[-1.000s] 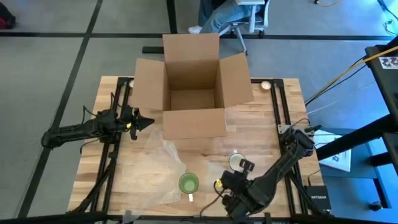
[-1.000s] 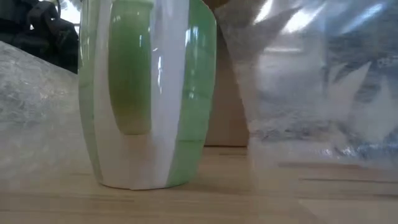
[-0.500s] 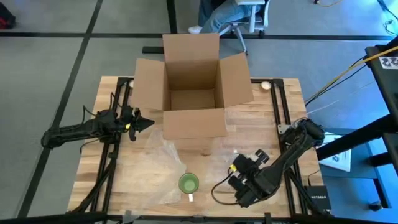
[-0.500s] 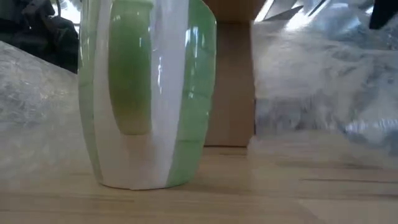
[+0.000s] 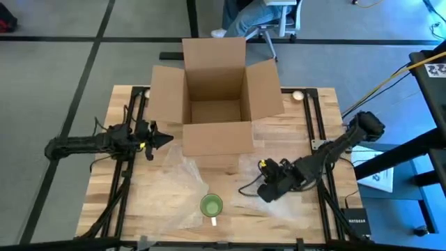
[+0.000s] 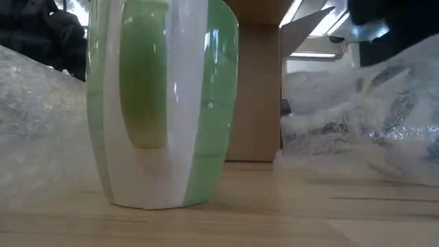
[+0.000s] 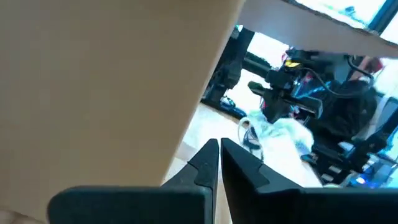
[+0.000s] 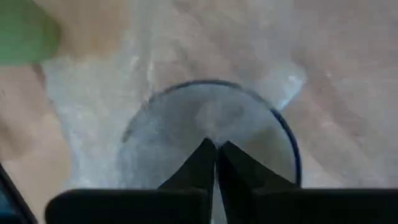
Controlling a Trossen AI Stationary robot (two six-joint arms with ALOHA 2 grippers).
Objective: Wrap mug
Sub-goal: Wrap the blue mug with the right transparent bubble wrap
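We see the right gripper (image 5: pixel 265 189) pinched on a bubble wrap sheet (image 5: pixel 279 199) near the table's (image 5: pixel 293 132) front right; left gripper (image 5: pixel 166 137) closed, empty, at the left edge. Mug (image 5: pixel 211 205), green and white striped with green handle, upright at the front edge. Box (image 5: pixel 216 104) open, looks empty.

Overhead and table-level views, both on the mug (image 5: pixel 211 205).

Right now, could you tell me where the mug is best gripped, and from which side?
Judging by its pose, grip the mug across its rim from above: it stands upright with its mouth open, and its handle points toward the table's near edge.
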